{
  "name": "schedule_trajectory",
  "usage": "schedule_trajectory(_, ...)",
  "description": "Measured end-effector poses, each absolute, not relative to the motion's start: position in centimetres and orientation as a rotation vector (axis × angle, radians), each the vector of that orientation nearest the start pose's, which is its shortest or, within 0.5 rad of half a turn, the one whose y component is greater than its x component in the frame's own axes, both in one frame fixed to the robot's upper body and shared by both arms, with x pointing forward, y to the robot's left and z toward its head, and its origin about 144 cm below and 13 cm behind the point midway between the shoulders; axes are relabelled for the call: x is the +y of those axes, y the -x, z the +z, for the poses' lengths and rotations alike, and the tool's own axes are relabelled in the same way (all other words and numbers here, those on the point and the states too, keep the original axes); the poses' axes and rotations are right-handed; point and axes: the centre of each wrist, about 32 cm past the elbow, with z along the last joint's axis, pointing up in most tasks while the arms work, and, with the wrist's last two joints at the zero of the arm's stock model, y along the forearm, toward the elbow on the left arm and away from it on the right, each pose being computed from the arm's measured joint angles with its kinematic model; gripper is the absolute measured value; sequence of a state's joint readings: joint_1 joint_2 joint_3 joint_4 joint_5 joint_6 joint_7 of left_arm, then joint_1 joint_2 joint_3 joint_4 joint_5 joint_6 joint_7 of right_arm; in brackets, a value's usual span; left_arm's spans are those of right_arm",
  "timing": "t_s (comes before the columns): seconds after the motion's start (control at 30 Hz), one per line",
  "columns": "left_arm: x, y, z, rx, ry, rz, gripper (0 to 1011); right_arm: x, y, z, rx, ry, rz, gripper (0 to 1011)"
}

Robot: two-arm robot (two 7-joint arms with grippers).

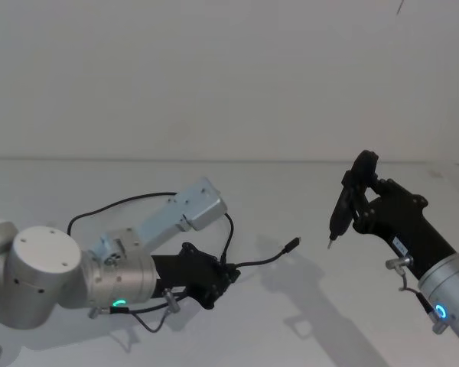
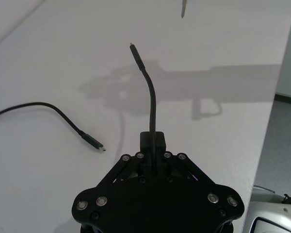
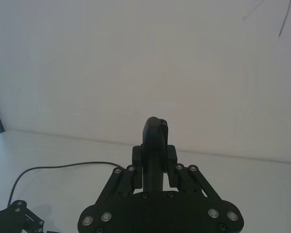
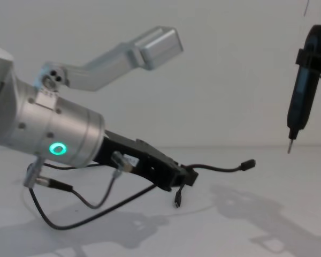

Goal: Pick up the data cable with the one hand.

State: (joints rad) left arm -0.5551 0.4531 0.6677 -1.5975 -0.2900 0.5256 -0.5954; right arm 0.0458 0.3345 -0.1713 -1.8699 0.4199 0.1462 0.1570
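Black data cable (image 1: 269, 258) pinched in the left gripper (image 1: 229, 275) over the white tabletop's (image 1: 329, 313) middle; one plug juts well past the fingertips; right gripper (image 1: 357, 205) clamps a pen-shaped tool (image 1: 341, 209), raised toward the right edge.

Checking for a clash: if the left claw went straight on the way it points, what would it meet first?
Probably the white table: the left claw, shut on the data cable, tilts downward, aimed below the pen tool. Depth is unclear.
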Motion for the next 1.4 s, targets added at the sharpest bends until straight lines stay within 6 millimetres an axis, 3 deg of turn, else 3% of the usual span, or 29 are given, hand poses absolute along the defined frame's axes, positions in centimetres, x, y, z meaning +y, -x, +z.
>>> schedule_trajectory(0.47, 19.3, -53.5, 128.8, -0.086, -0.467, 0.453, 42, -24.4, -46.5, 125.6, -0.01, -0.176, -1.092, 279)
schedule_trajectory(1.4, 20.1, -53.4, 129.3, -0.103, -0.46, 0.439, 42, -23.8, -49.4, 125.7, 0.006, -0.188, -1.049, 279)
